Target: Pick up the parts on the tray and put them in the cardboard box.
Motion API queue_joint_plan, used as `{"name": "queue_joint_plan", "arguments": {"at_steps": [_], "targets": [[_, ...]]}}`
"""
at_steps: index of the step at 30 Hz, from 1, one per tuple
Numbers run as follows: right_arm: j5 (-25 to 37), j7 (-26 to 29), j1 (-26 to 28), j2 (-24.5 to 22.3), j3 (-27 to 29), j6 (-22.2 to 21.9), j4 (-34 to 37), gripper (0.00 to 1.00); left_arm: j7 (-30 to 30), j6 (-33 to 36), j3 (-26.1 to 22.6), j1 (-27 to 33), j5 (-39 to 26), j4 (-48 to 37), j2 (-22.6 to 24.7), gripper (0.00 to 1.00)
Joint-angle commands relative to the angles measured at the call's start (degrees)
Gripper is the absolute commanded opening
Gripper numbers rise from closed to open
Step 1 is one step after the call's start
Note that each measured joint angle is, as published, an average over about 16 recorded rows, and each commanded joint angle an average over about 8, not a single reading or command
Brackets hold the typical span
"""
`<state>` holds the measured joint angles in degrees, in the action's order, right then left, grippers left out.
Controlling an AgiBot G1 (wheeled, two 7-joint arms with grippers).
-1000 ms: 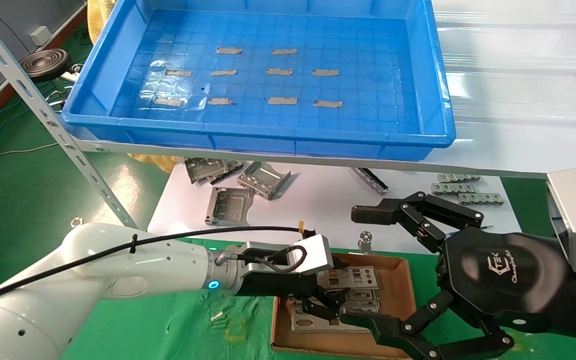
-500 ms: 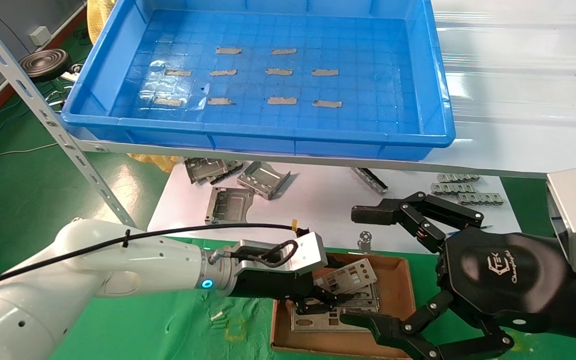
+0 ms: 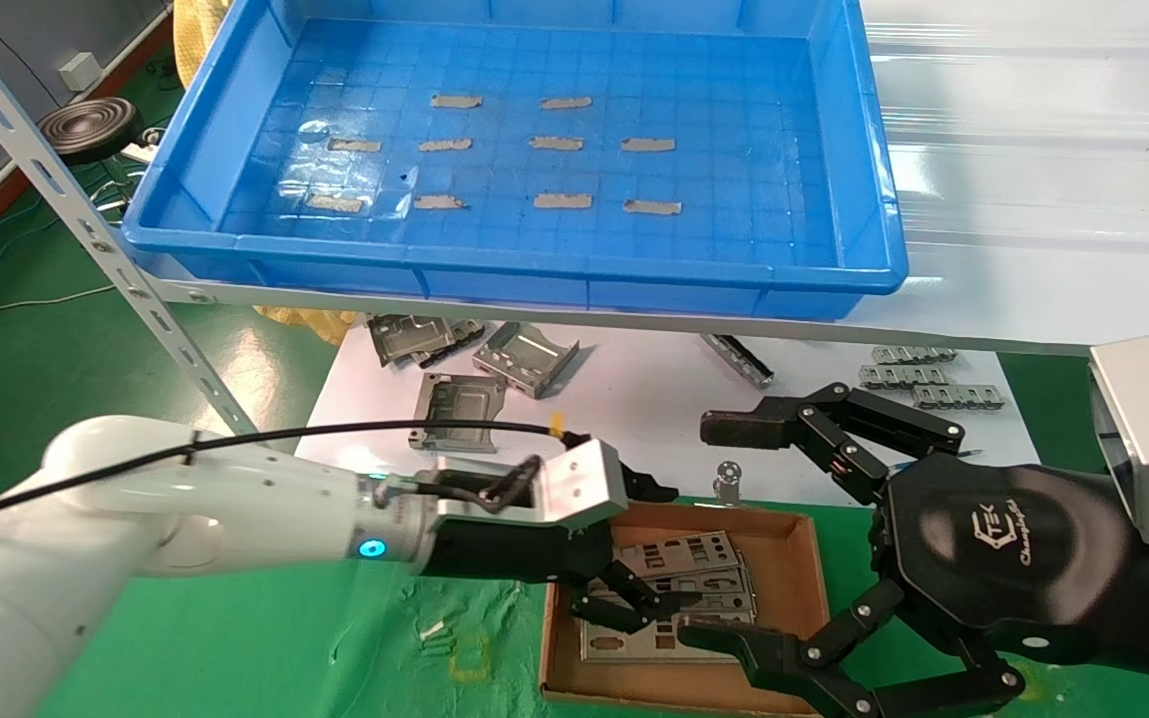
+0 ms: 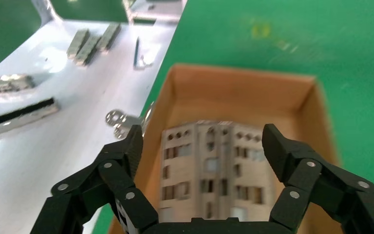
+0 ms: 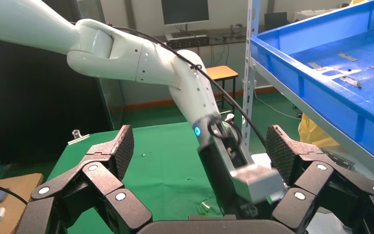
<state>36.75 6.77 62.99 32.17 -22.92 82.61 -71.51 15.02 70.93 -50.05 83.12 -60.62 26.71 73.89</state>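
The thin, punched silver metal plates lie stacked in the shallow brown cardboard box, directly below and between the left gripper's wide-spread, empty fingers, long axis running straight out from the fingers. The large bright blue plastic tray holds no plates; the right gripper, also open and empty, hangs just beside the box.

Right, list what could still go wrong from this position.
The left gripper hangs open just above the parts stacked in the cardboard box; lifting away carelessly could snag a cutout and drag a plate out. The stack lies fanned and uneven, so a nudge might tip one over the low wall. The open right gripper sits close by the box, so the two arms could clash.
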Motion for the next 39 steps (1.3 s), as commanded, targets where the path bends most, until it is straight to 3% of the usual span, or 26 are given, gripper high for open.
{"name": "queue_joint_plan", "arguments": {"at_steps": [1, 8, 13, 27, 39], "targets": [[0.0, 0.0, 0.0, 0.0, 0.0, 0.0, 0.0, 1.0, 0.5, 2.2, 0.5, 0.1, 1.2, -0.2, -0.7, 1.0], [0.0, 0.0, 0.0, 0.0, 0.0, 0.0, 0.0, 1.0, -1.6, 11.6, 3.3, -1.7, 7.5, -1.2, -5.0, 1.0], [0.0, 0.0, 0.0, 0.0, 0.0, 0.0, 0.0, 1.0, -2.3, 14.3, 4.2, -2.4, 9.7, -1.6, -6.1, 1.0], [0.0, 0.0, 0.0, 0.0, 0.0, 0.0, 0.0, 1.0, -2.1, 12.6, 4.0, -2.3, 8.5, -0.9, -5.8, 1.0], [0.0, 0.0, 0.0, 0.0, 0.0, 0.0, 0.0, 1.0, -6.2, 13.0, 9.1, -5.6, 10.3, 7.3, -11.5, 1.0]]}}
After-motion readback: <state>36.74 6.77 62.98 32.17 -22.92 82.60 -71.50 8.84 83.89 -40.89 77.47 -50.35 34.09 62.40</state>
